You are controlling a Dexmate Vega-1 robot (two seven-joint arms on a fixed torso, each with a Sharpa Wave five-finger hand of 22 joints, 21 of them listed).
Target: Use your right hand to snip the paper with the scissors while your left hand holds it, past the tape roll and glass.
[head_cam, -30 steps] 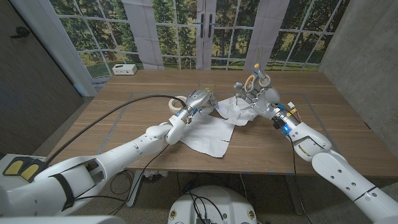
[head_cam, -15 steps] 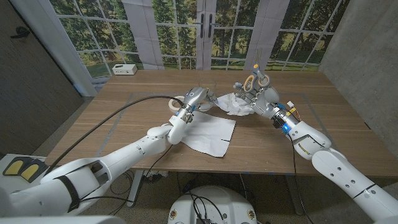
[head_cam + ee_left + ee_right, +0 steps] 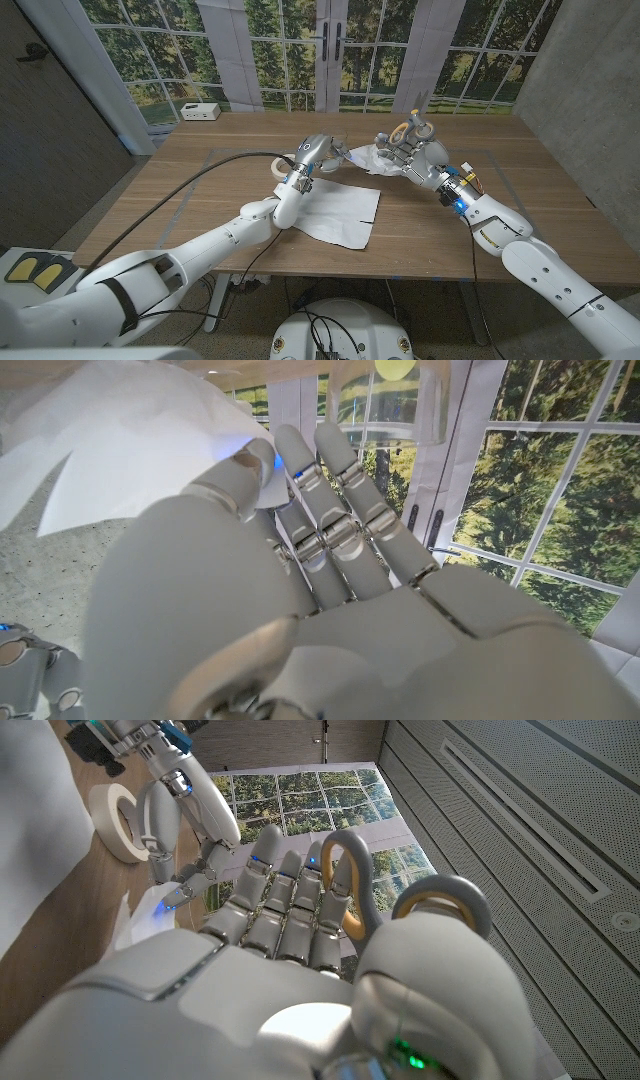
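Observation:
A white paper sheet (image 3: pixel 340 212) lies on the wooden table (image 3: pixel 200 200), and a separate piece is held up between my two hands. My left hand (image 3: pixel 314 152) pinches that raised piece; in the left wrist view the paper (image 3: pixel 120 440) sits between the thumb and fingers (image 3: pixel 330 510). My right hand (image 3: pixel 412 152) grips the scissors (image 3: pixel 411 129) by their yellow and grey handles (image 3: pixel 345 885), close to the lifted paper's right end. The tape roll (image 3: pixel 282 168) lies just left of my left hand, and appears again (image 3: pixel 115 820) in the right wrist view. A clear glass (image 3: pixel 333 142) stands faintly behind the left hand.
A small white box (image 3: pixel 200 111) sits at the table's far left corner by the windows. A black cable (image 3: pixel 200 175) runs along my left arm. Bare wood lies left of the paper and to the right of my right arm.
The left hand has drawn the separate piece of paper up and back. The bunched paper between the hands has pulled tighter, and the sheet on the table has flattened.

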